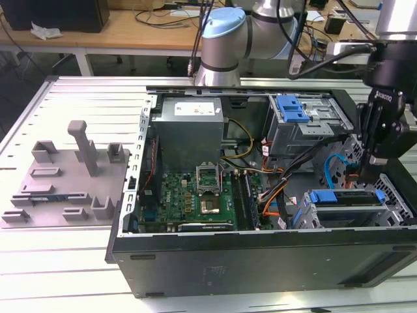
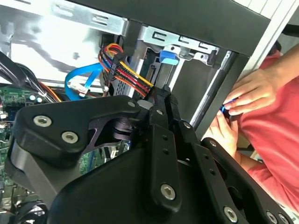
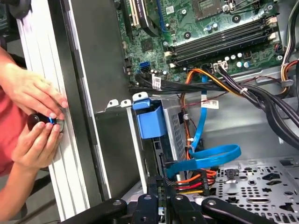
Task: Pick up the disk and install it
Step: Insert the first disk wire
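Now your gripper hangs just above the drive cage, jaws apparently closed on a small cable connector. The disk stands upright inside that cage. Expect it rigid, fairly heavy and shock-sensitive, so take it by its long blue-framed edges.

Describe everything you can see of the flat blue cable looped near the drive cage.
The flat blue cable looks like a thin, glossy plastic ribbon. In the first wrist view a narrow run drops from beside the green motherboard, then a wider band curves slack over the perforated grey metal panel and ends beside the red, yellow and orange wire bundle, near the black gripper.
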`<state>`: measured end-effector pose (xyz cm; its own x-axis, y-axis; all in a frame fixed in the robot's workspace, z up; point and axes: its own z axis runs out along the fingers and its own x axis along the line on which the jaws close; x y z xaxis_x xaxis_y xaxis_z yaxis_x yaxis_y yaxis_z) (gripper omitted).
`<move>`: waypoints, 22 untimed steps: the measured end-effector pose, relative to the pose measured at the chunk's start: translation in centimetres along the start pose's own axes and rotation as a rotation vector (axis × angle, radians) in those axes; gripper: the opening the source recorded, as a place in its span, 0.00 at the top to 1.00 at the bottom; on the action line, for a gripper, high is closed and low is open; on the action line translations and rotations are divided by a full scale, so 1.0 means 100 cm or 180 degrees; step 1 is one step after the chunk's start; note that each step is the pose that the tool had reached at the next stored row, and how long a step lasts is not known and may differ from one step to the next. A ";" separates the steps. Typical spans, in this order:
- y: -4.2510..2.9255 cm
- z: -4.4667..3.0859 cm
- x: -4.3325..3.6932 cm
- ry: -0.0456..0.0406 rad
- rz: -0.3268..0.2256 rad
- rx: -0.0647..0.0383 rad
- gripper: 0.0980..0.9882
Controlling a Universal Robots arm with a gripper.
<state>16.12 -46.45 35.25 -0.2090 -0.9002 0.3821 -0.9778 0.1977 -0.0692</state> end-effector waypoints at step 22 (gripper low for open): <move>0.0001 0.0094 0.0227 -0.0665 -0.0210 0.0002 0.93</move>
<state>15.63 -48.85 35.25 -0.1427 -0.9720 0.1865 -0.9895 0.1354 -0.0511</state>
